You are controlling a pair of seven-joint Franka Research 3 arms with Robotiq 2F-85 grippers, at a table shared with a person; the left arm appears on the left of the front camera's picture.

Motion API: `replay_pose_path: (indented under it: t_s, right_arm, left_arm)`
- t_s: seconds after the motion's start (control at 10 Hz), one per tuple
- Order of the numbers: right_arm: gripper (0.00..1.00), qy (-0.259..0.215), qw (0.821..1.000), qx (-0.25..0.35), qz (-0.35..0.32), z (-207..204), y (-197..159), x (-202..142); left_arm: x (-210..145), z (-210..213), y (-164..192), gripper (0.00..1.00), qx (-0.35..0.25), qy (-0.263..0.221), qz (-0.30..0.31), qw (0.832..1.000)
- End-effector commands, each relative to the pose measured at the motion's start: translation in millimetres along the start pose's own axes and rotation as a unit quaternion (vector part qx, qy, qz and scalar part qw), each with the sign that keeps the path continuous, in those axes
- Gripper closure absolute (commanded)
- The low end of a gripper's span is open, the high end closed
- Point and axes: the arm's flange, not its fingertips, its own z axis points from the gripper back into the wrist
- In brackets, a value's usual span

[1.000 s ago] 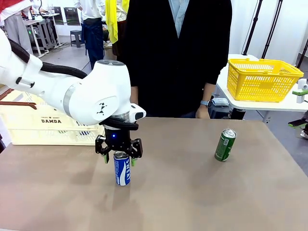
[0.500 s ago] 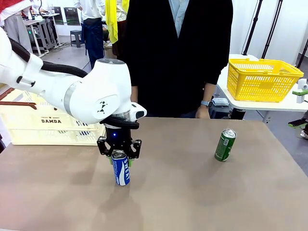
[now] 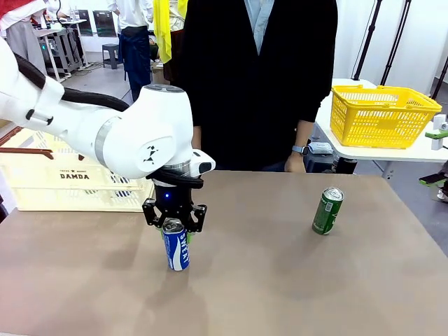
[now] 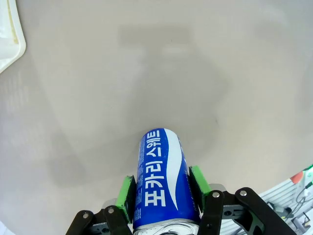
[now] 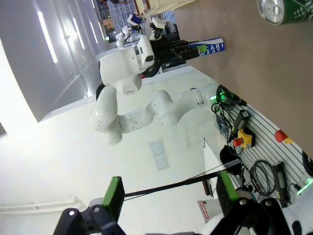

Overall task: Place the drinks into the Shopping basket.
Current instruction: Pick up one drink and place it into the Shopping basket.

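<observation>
Left pincer's got the blue can
Probably light, slick, dents easily, so squeeze the sides gently. Right pincer's wide open.

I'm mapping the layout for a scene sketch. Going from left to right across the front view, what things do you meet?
Shopping basket → blue can → green can → yellow mesh basket

Brown tabletop, white side table w/ yellow mesh basket, 2 black poles behind.
</observation>
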Motion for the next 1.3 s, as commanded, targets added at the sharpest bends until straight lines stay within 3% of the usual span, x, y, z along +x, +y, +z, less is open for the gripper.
replay_pose_path:
  t_s: [0.0,0.5,0.7,0.9,1.0,1.2]
  right_arm:
    - [0.0,0.005,1.0,-0.002,-0.009,0.7,4.4,-2.5]
    - [0.0,0.005,1.0,-0.002,-0.009,0.7,4.4,-2.5]
    - [0.0,0.005,1.0,-0.002,-0.009,0.7,4.4,-2.5]
    - [0.0,0.005,1.0,-0.002,-0.009,0.7,4.4,-2.5]
    - [0.0,0.005,1.0,-0.002,-0.009,0.7,4.4,-2.5]
    - [0.0,0.005,1.0,-0.002,-0.009,0.7,4.4,-2.5]
  left_arm:
    - [-3.3,1.6,3.2,1.0,-0.001,0.015,0.002,1.0]
    - [4.9,72.7,19.5,1.0,-0.037,0.029,0.077,0.996]
    - [17.0,124.8,34.9,1.0,-0.038,0.015,0.099,0.994]
    - [26.6,202.1,57.0,1.0,0.015,0.011,0.062,0.998]
    - [30.0,240.9,63.5,1.0,0.029,-0.038,0.1,0.994]
    - [43.6,298.9,82.2,1.0,0.028,-0.113,0.07,0.991]
